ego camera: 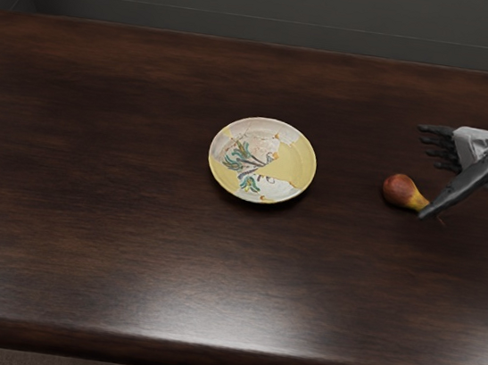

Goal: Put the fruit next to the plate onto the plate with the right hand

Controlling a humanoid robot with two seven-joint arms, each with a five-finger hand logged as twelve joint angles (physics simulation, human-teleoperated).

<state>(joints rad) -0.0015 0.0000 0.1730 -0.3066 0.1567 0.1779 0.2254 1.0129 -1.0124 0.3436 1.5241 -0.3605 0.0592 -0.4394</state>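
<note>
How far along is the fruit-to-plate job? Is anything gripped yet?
Done: only the approach. The right hand sits at the fruit's right end.
In hand: the grasp. The fingers are spread, not closed, and the fruit lies on the table.
Left: grip, lift, carry left, and set it on the plate.

You have a stretch of bare surface [347,183] between the pear [400,190] and the plate [301,159], wide enough for a straight pass leftward. The only thing near that path is your own right hand [467,162], fingers spread, just right of the pear with its thumb slanting down close by the narrow end. The plate's rim sits low. Broad open surface lies left, in front and behind.
</note>
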